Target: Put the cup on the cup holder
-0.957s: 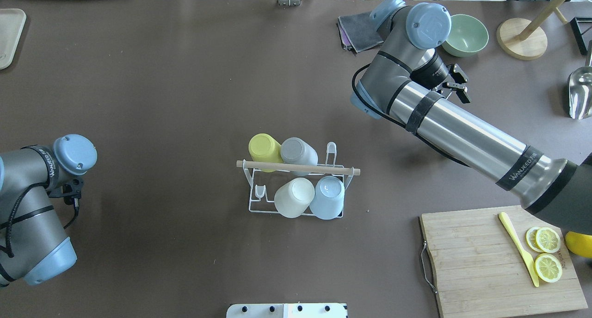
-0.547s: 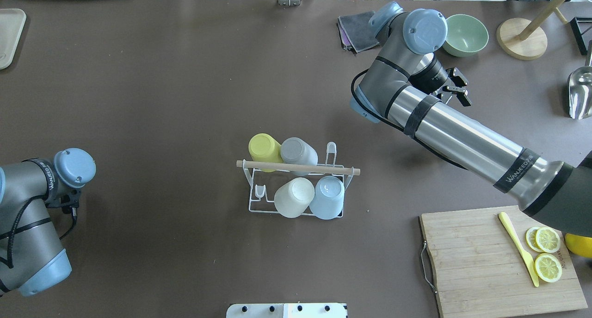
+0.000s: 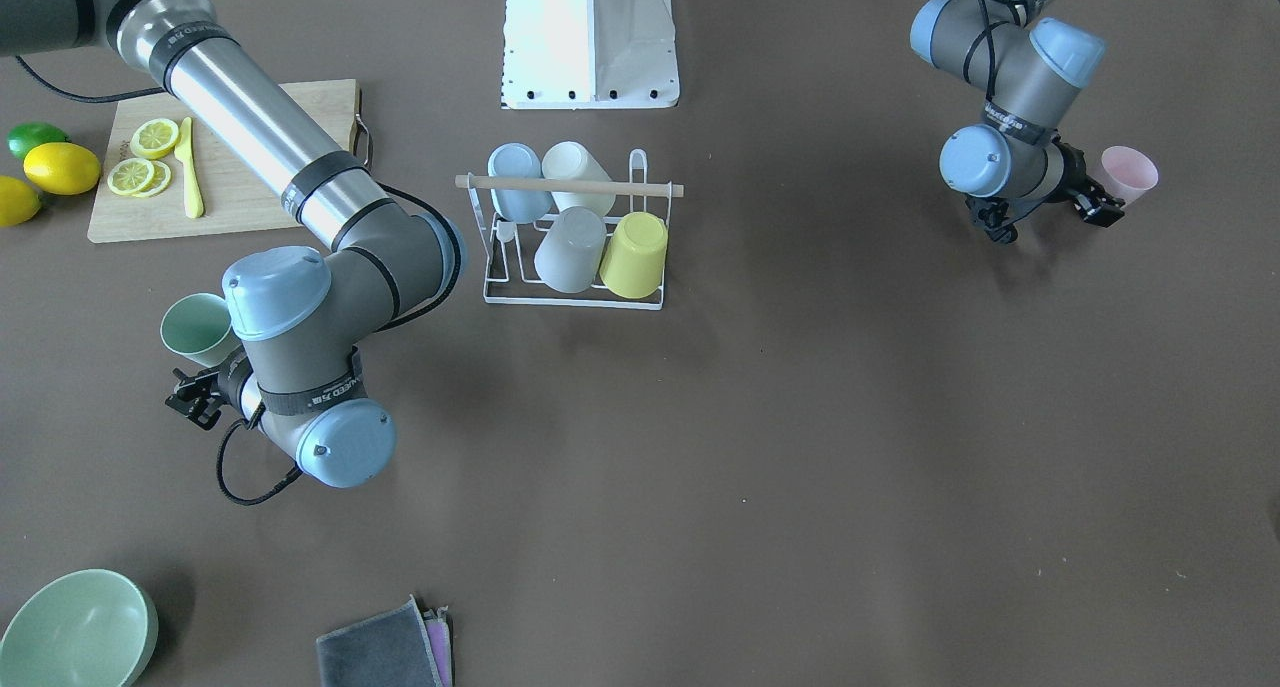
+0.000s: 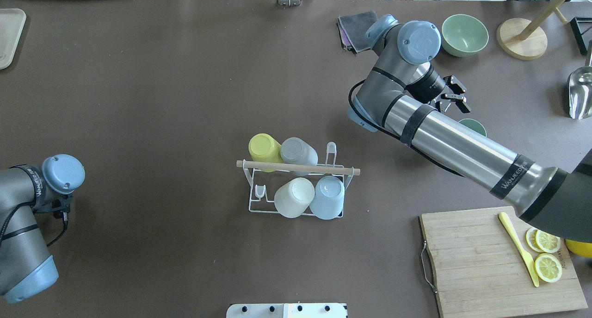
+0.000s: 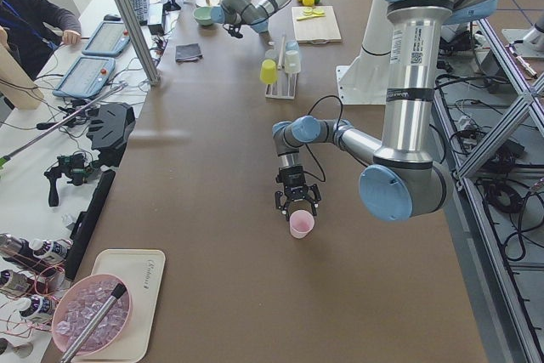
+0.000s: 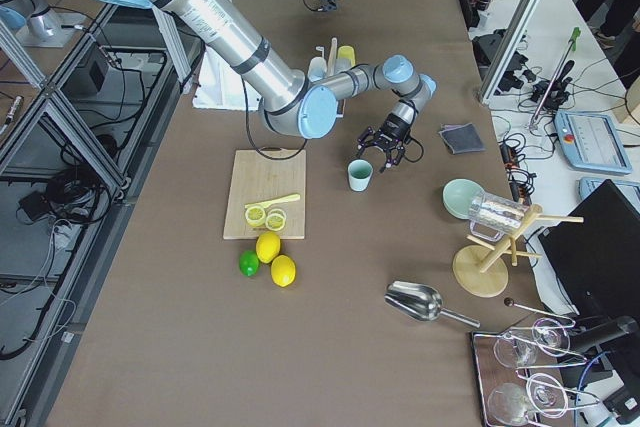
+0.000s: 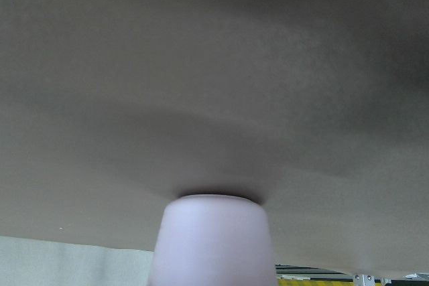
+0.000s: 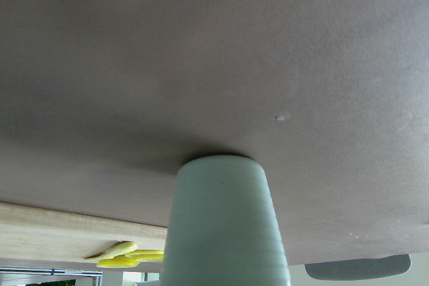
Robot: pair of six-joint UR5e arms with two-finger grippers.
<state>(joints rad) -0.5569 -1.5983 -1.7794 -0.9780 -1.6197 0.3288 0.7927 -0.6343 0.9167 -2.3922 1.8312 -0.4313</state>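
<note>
The white wire cup holder [image 4: 252, 203] with a wooden rod handle [image 4: 296, 168] stands mid-table; it also shows in the front view [image 3: 570, 184]. It holds a yellow cup [image 4: 262, 146], a grey cup [image 4: 298, 150], a cream cup [image 4: 293, 197] and a light blue cup [image 4: 327, 197], all upside down. My right gripper [image 4: 454, 96] is open beside a green cup [image 3: 197, 329] that stands on the table, apart from it. My left gripper [image 3: 1098, 210] is open next to a pink cup [image 3: 1130, 172] at the table's left end, and holds nothing.
A green bowl [image 4: 465, 34], a folded grey cloth [image 4: 358, 31] and a wooden stand [image 4: 521, 38] are at the back right. A cutting board [image 4: 485, 262] with lemon slices and a yellow knife lies front right. A metal scoop [image 4: 580, 93] lies far right.
My right wrist has swung a little left and toward me, and the green cup now shows past the forearm. My left arm has moved a little to the left.
</note>
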